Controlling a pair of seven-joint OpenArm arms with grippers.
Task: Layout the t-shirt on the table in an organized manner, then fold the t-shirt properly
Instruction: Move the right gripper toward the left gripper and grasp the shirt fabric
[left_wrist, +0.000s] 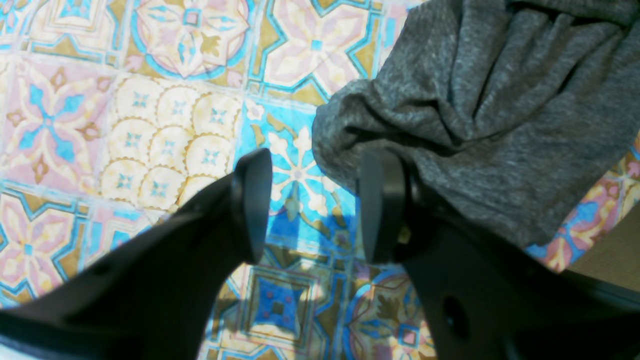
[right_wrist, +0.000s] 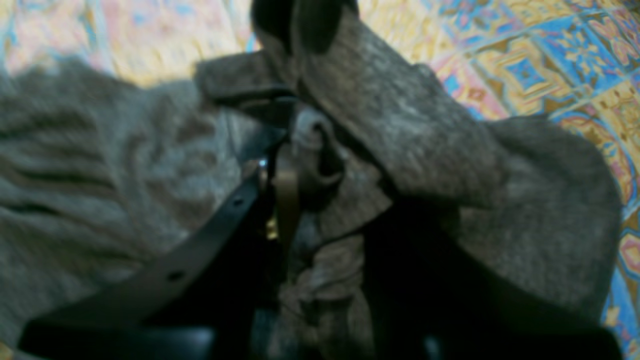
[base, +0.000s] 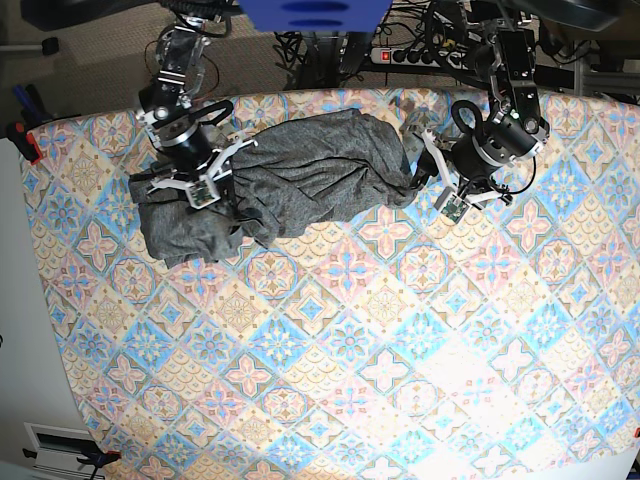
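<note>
Two grippers work the bunched t-shirt (base: 280, 180), which lies at twelve o'clock on the table (base: 400, 380). The right gripper (right_wrist: 295, 165) pinches cloth to pull it flat. The left gripper (left_wrist: 310, 205) waits open beside the shirt's edge.

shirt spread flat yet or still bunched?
Bunched. The t-shirt lies in a wrinkled, elongated heap near the table's far edge, with deep folds throughout and no sleeves laid out.

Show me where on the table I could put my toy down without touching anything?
The whole near part of the table, in front of the t-shirt, is bare. The far edge is crowded: the shirt lies bunched between the right gripper, clamped on it, and the open left gripper.
</note>
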